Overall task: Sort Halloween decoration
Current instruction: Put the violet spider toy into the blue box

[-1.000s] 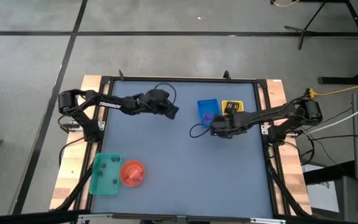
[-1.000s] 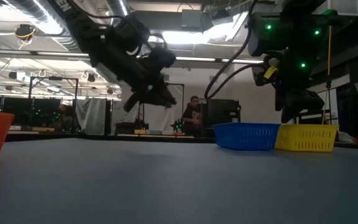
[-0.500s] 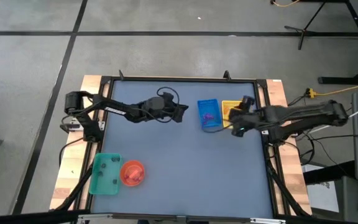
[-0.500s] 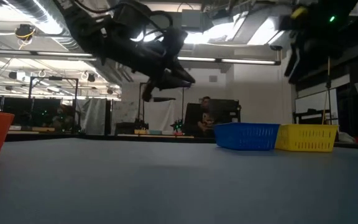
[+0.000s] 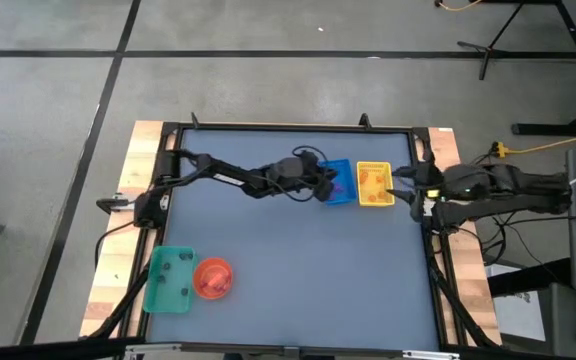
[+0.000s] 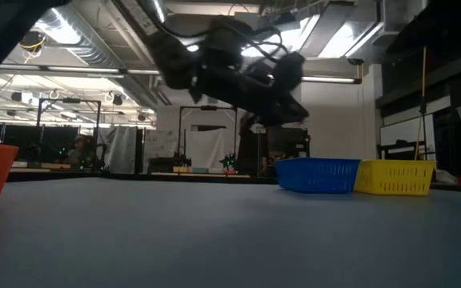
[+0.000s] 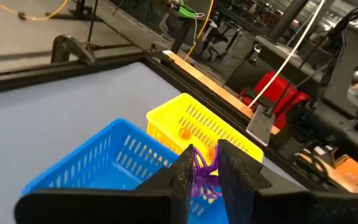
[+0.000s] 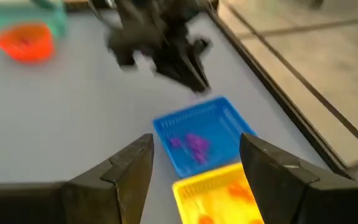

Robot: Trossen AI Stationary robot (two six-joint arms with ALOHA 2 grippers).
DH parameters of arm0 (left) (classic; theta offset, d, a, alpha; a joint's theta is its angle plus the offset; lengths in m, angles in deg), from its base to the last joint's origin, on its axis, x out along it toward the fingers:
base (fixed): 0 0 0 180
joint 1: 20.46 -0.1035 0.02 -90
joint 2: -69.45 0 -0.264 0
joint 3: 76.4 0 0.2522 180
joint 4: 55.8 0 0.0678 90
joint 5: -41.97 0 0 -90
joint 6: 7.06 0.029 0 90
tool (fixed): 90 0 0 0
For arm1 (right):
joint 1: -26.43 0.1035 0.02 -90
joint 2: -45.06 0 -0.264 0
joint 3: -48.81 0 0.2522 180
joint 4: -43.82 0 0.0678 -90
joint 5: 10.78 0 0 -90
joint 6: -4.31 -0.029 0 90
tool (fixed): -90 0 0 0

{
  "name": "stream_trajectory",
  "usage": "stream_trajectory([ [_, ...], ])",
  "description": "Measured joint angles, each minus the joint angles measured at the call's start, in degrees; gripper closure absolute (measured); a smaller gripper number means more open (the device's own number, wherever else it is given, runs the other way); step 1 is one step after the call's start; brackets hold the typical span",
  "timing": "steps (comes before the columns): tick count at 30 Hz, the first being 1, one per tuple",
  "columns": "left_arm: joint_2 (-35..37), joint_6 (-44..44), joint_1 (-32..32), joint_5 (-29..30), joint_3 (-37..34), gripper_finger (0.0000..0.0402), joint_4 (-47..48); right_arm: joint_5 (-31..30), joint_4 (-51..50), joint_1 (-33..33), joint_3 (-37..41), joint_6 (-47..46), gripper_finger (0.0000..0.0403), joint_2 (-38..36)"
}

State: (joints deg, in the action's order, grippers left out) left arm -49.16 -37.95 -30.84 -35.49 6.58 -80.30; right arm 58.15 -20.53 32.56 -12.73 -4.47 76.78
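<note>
My left gripper [image 5: 325, 186] reaches from the table's left over the blue tray [image 5: 342, 170] at the far right and is shut on a small purple decoration piece [image 7: 199, 172]. More purple pieces [image 8: 191, 144] lie in the blue tray. Orange pieces [image 8: 238, 193] lie in the yellow tray [image 5: 374, 186] beside it. My right gripper [image 8: 196, 142] is open and empty, drawn back and raised at the table's right edge [image 5: 402, 184], looking down on both trays. My left gripper pinches the purple piece [image 7: 197, 163] between its two fingers [image 7: 180, 171], close to their free ends. The fingers come nearly level from the table's left, slanting a little down. The piece is lifted clear and hangs over the blue tray [image 7: 98, 168].
A green tray [image 5: 170, 282] with a few dark pieces and a round orange bowl [image 5: 213, 278] stand at the near left. The table's raised frame [image 5: 430, 160] runs just behind the yellow tray. Bare grey tabletop [image 5: 298, 270] fills the middle.
My left gripper has travelled toward the table's right edge, from mid-table to over the blue tray, keeping the purple piece. My right gripper has pulled away from the trays toward the right edge, rising and tipping, and has stayed open.
</note>
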Motion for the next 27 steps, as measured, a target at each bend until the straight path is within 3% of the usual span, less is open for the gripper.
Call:
stream_trajectory([
  [6,-6.2,5.8,0.0,0.0,7.6,0.0349,0.0,1.5,10.5,0.0,9.8,1.8,0.0164,-12.7],
  [13,-10.7,10.5,0.1,0.0,11.3,0.0349,0.3,1.2,22.7,0.0,20.8,3.4,0.0164,-24.1],
  [18,-11.3,10.6,0.0,0.1,11.4,0.0339,0.7,1.5,30.8,-0.2,27.5,7.2,0.0164,-29.3],
  [27,-11.3,12.6,-0.2,3.4,11.4,0.0265,1.2,7.4,40.9,-0.2,35.7,11.0,0.0164,-31.5],
])
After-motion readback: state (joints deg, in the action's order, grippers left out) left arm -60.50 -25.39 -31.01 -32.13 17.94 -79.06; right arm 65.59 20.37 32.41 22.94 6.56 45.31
